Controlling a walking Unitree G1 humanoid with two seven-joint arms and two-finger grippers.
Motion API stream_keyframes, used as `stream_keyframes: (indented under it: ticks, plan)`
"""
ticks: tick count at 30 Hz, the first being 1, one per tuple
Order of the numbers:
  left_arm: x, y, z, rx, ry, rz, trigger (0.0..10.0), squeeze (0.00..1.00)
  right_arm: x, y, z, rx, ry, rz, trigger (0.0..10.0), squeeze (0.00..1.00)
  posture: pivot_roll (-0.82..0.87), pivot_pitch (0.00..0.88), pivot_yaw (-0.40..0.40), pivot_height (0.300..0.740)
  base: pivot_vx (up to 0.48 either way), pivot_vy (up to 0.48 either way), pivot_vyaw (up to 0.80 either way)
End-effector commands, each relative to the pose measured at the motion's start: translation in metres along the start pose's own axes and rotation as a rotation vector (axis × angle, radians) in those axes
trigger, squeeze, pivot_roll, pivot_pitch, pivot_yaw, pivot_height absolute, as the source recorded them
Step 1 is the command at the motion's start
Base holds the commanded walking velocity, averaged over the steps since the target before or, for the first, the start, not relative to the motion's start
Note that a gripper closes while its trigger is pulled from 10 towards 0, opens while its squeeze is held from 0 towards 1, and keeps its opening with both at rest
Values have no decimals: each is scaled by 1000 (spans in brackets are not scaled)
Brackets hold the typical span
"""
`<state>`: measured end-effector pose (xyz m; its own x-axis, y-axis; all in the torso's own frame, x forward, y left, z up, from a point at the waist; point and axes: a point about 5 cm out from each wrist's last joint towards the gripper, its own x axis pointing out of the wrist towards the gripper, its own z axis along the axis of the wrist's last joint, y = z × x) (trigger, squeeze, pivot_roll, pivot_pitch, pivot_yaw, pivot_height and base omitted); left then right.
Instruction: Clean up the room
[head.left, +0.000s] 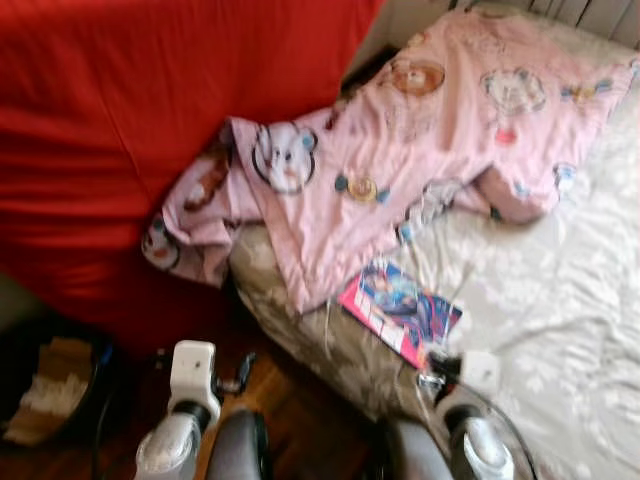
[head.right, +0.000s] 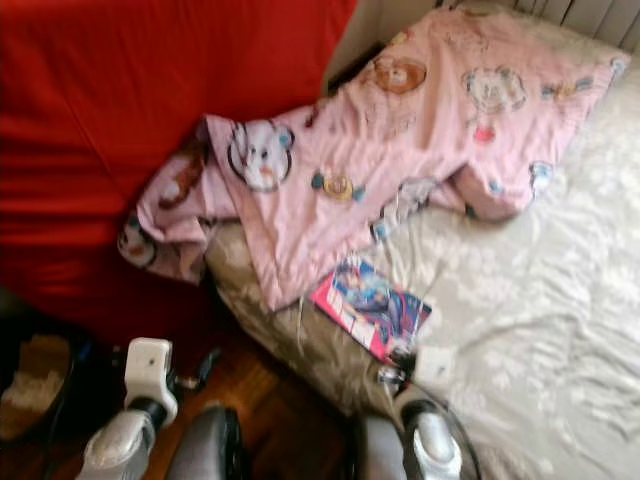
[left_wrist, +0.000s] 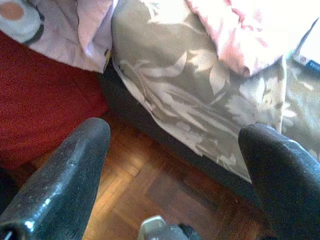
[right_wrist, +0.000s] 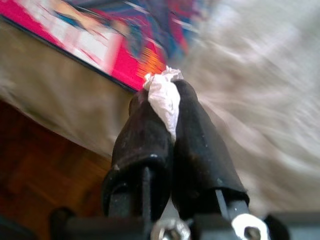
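My right gripper (right_wrist: 163, 92) is shut on a small crumpled white tissue (right_wrist: 163, 100), which sticks out between the fingertips. It hovers over the near edge of the bed (head.left: 560, 300), just beside a pink comic magazine (head.left: 400, 308) lying on the grey floral sheet. In the head views the right gripper (head.left: 440, 366) sits at the magazine's near corner. My left gripper (left_wrist: 175, 135) is open and holds nothing, high over the wooden floor (left_wrist: 150, 185) by the bed's side. A pink cartoon-print blanket (head.left: 400, 150) lies rumpled across the bed and spills off its left edge.
A large red cover (head.left: 120, 120) drapes the furniture to the left of the bed. A dark bin (head.left: 50, 390) with beige contents stands on the floor at the lower left. A narrow strip of wooden floor (head.left: 290, 410) runs between the two.
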<state>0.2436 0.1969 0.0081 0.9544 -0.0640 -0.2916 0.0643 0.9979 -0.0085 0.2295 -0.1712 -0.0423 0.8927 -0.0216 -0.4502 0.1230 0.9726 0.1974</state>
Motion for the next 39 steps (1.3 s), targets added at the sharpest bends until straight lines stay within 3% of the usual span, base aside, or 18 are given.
stream_keyframes:
  ticks: [1,7,9,13,15,18,20,29,39]
  plan:
    - [-3,-1,-18,-40,62,23,10000,0,-7,-13,-12,3,64,-58,10000,0,-93,60,-19,640,0,0,0]
    - [-2,-2,-33,-52,140,39,10000,0,-10,-10,-25,-18,150,-46,10000,0,-82,18,-20,655,0,0,0]
    - [-3,1,-42,-59,182,56,10000,0,-10,-3,-32,-67,207,-9,10000,0,-89,0,-22,670,0,0,0]
    - [-5,1,-53,-37,234,76,10000,0,-14,-3,-41,-116,285,17,10000,0,-64,0,-34,690,0,0,0]
    - [-10,1,-65,-63,299,110,10000,0,-17,-7,-48,-195,346,21,10000,0,-57,0,-37,710,0,0,0]
    - [-12,0,-68,-67,318,115,10000,0,-18,-8,-49,-217,357,23,10000,0,-53,0,-39,719,0,0,0]
    - [-24,3,-85,-66,421,139,10000,0,-22,-8,-54,-251,377,52,10000,0,-45,0,-36,728,0,0,0]
    - [-41,10,-103,-92,497,206,10000,0,-30,-7,-67,-244,430,38,10000,0,-59,0,-30,740,0,0,44]
    - [-37,12,-100,-92,508,198,10000,0,-41,-20,-77,-201,485,-13,10000,0,-71,0,-27,740,0,0,96]
